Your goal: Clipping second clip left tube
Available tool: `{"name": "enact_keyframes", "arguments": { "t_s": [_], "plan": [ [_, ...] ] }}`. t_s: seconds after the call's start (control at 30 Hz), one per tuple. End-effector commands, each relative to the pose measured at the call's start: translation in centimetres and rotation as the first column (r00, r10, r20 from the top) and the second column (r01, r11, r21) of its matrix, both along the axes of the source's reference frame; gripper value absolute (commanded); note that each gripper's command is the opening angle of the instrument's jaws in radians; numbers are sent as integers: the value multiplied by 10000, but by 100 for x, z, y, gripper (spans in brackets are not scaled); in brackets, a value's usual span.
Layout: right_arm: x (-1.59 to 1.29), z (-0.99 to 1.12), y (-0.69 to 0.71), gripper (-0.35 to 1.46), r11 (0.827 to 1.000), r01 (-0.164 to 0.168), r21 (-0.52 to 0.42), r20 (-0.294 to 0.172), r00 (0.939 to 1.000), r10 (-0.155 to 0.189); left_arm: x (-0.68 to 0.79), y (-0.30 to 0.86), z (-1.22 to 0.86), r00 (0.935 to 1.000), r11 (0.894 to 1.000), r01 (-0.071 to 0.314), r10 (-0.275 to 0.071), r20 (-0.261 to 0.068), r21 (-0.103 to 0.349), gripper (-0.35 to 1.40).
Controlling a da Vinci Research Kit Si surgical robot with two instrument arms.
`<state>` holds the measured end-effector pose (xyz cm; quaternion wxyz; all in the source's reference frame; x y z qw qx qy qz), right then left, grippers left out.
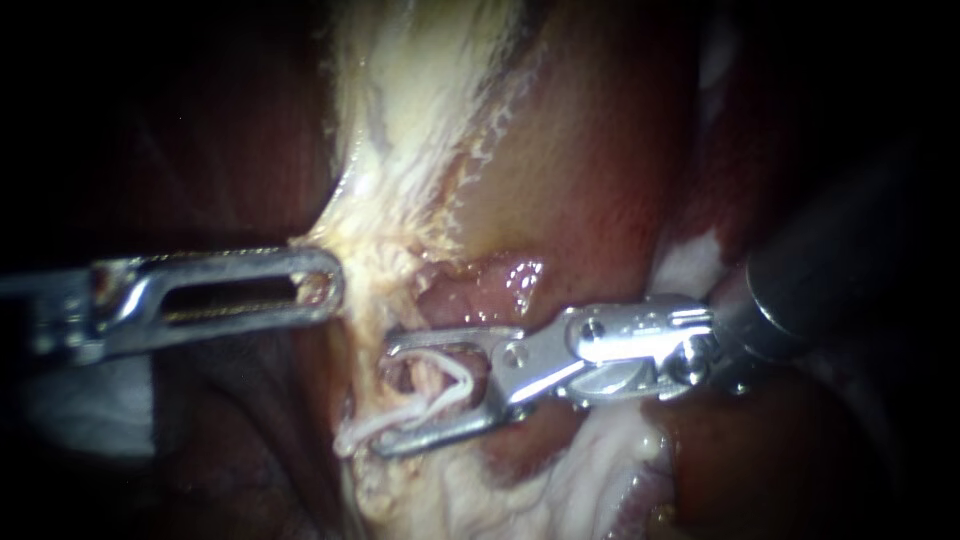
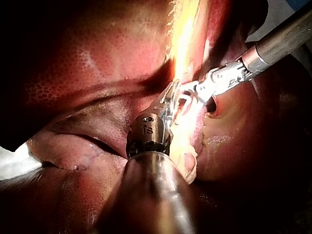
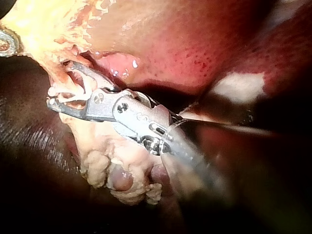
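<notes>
An open white V-shaped clip sits between the jaws of the right instrument [image 1: 385, 398], a silver hinged tip on a dark shaft. The jaws stand wide apart, one on each side of the clip. A gap shows, so they are not closed on it. Just past its tips and to one side is the left instrument [image 1: 336, 285]. Its slotted silver jaws are pressed together on the edge of the yellow-white fatty tissue [image 1: 400, 190], which tents toward them. Mottled dark red liver [image 2: 73, 63] lies beside the left instrument's shaft.
</notes>
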<state>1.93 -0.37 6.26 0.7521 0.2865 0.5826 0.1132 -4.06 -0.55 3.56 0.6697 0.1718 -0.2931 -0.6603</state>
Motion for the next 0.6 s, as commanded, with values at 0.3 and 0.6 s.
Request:
{"name": "enact_keyframes", "arguments": {
  "t_s": [0.3, 0.6],
  "plan": [
    [4, -4, -4, 60, 10000, 68, -21, -22, 10000, -68, 0, 0, -1, 10000, 10000, 2, -2, -5, -1, -35],
    [17, -10, -22, 60, 9984, 361, 428, -307, 9989, -348, 2, 3, 4, 10000, 10000, -19, 19, 9, -2, -35]
  ]
}}
